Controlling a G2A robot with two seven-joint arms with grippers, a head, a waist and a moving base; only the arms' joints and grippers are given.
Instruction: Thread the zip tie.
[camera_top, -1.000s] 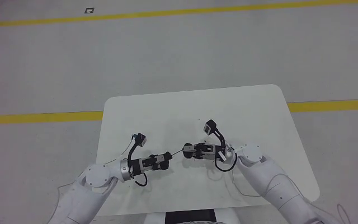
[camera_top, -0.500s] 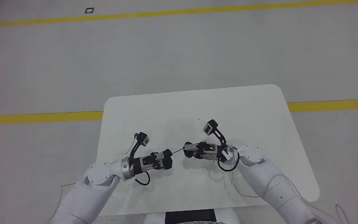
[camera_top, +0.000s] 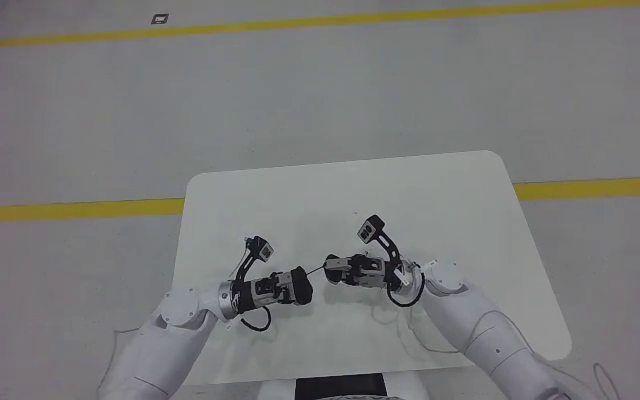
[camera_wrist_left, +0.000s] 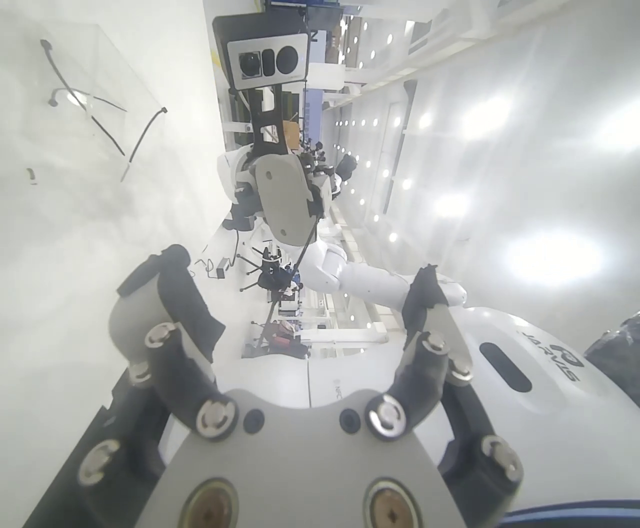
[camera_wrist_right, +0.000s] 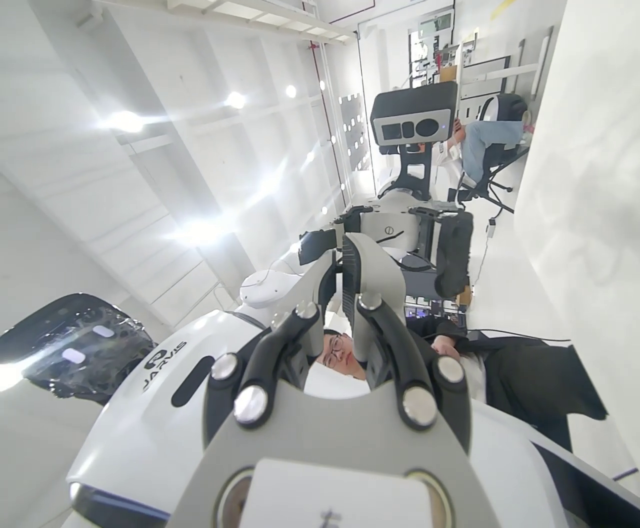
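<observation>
Over the near half of the white tabletop (camera_top: 450, 190), the two arms point their tips at one another, close together but not touching. Farthest left in the top view is the left gripper (camera_top: 300, 286). Its own wrist view shows its jaws spread wide, with the dark-padded fingers (camera_wrist_left: 172, 300) well apart and nothing pinched between them.

Between the two tips runs the zip tie (camera_top: 317, 273), a thin black strap (little more than a hairline from above). From the left wrist it appears as a straight dark line (camera_wrist_left: 295, 265) slanting from the far gripper toward the open gap of the left jaws. Neither left finger seems to touch it, though the strap's near end is too thin to place exactly.

Just right of the strap in the top view sits the right gripper (camera_top: 333, 268), its jaws pressed together on the tie's other end. Its own wrist view shows the ribbed fingers (camera_wrist_right: 350, 270) drawn in until only a narrow slit remains. A short dark piece of the strap shows there, just beyond the fingertips.

Off in the left wrist view's background, a few loose black ties (camera_wrist_left: 102, 131) lie on a pale surface, seemingly within a clear box.
</observation>
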